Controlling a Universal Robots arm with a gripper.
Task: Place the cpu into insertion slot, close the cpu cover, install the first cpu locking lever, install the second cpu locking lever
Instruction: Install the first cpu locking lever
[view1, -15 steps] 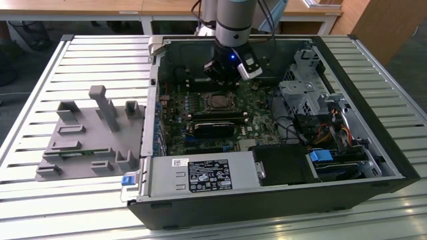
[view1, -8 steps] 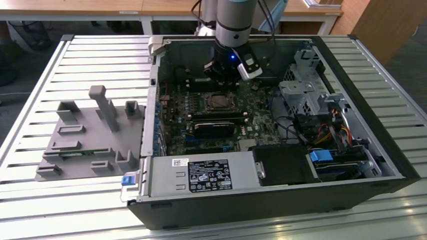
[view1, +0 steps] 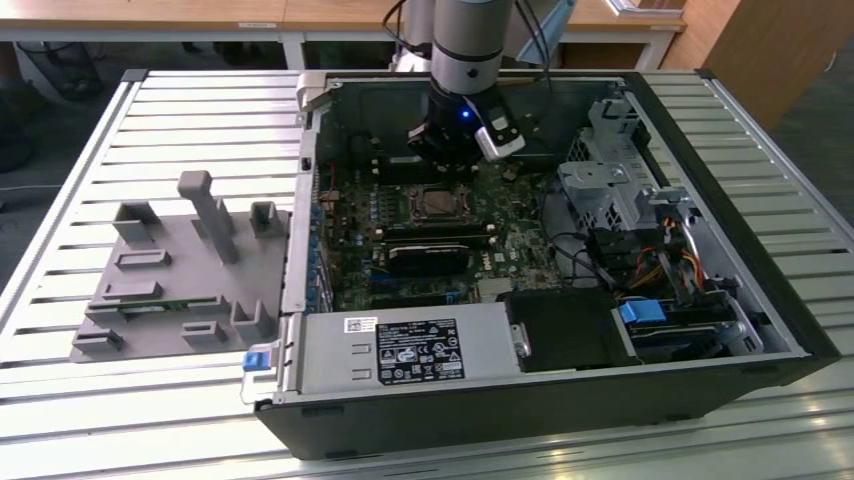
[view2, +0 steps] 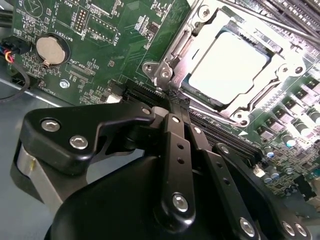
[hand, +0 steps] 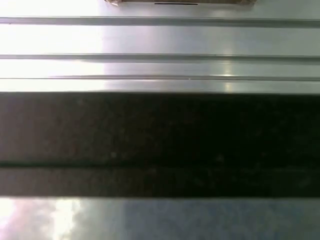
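Gripper: black fingers (view2: 175, 150) drawn together to a narrow tip and holding nothing, the gripper (view2: 172, 102) just beside the near corner of the socket; in the exterior view it (view1: 461, 150) hangs over the board's far side inside the open case (view1: 747, 330)
Cpu: pale silver chip (view2: 227, 67) lies flat in the slot (view2: 200, 92), square to it; in the exterior view it (view1: 437, 205) sits mid-board
Cover: silver frame (view2: 287, 67) looks down over the chip's edges, window showing the metal top
Levers: a thin wire lever (view2: 212, 116) runs along the near side of the socket (whether it is latched I cannot tell)
Step in hand: placing and closing appear done; my judgement is the first locking lever
Next move calls for: a fine, low approach with the closed tip onto the lever end, then a steady push down and under its hook, without scraping the board (view2: 110, 40)
Risk: tip slipping off the wire onto nearby parts
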